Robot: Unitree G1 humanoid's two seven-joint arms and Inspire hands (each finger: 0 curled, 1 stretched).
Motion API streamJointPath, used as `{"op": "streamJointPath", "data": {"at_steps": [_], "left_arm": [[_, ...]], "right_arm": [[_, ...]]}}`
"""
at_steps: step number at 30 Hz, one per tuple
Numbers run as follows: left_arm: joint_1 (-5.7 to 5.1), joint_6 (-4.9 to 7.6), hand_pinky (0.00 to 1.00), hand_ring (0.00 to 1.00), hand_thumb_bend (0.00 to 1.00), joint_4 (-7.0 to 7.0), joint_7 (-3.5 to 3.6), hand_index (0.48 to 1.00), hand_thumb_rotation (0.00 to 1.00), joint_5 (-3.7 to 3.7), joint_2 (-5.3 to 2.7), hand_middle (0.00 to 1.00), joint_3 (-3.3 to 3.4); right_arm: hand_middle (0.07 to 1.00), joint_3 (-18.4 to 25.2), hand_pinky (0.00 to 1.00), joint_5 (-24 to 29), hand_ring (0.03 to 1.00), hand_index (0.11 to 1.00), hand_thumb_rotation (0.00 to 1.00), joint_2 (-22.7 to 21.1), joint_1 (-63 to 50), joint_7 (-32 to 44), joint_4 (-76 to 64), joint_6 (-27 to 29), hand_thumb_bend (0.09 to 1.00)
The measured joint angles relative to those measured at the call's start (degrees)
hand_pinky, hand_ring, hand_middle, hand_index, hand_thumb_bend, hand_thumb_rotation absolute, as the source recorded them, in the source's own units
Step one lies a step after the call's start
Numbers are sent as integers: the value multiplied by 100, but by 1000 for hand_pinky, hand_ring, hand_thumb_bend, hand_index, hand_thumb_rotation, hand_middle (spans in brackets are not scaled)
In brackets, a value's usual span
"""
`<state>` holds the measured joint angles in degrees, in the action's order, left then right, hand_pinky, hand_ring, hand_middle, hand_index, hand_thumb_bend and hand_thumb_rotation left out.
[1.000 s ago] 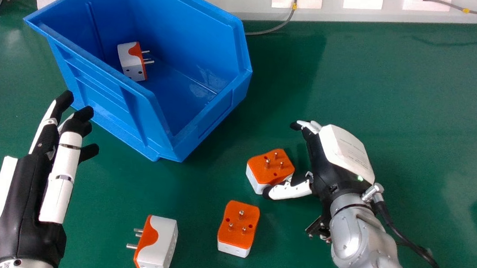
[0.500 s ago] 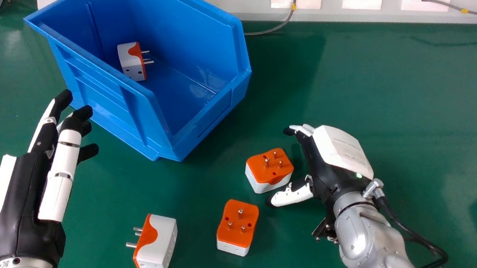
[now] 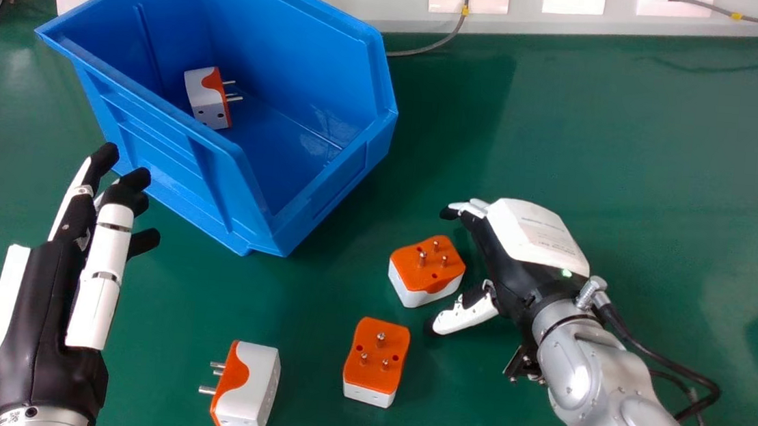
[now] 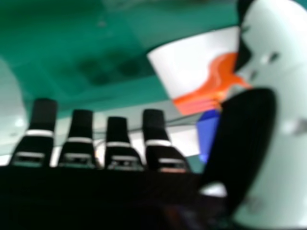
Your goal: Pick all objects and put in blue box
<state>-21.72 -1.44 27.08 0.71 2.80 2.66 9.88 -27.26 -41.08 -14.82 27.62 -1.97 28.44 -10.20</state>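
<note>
Blue box (image 3: 285,26), upper left, holds one plug adapter (image 3: 207,100); three loose adapters (image 3: 376,360) rest on the counter (image 3: 605,137), centre to lower centre. Right hand (image 3: 538,237): spread wide, beside the uppermost. Left hand (image 3: 45,300): fingers straight, lower left.

1. Silver right forearm (image 3: 583,389), rounded, dotted with screws; black cable (image 3: 657,361), metal connector (image 3: 590,293).
2. Right hand (image 3: 529,281): black, white back cover (image 3: 538,234), green light (image 3: 566,273).
3. Left hand (image 3: 43,321): black, white panels, black-tipped fingers (image 3: 101,271).
</note>
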Motion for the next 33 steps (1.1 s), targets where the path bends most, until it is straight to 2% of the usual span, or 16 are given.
{"op": "streamJointPath", "data": {"at_steps": [8,19,28,33], "left_arm": [[-3,-50,817,893,287,93,-29,928,892,-51,-5,885,-34],[-3,-50,815,890,290,97,-72,928,890,-63,-6,885,-56],[-11,-51,812,888,284,121,-95,930,892,-102,-7,884,-74],[-14,-52,812,887,280,141,-100,931,895,-106,-8,884,-120]], "right_arm": [[905,-90,773,-13,880,831,163,-1,171,107,123,139,648],[899,-239,766,-66,878,817,160,19,395,87,377,231,645],[886,-345,764,-167,865,801,154,35,708,14,856,571,645],[876,-421,758,-211,856,786,152,6,816,-15,1003,738,646]]}}
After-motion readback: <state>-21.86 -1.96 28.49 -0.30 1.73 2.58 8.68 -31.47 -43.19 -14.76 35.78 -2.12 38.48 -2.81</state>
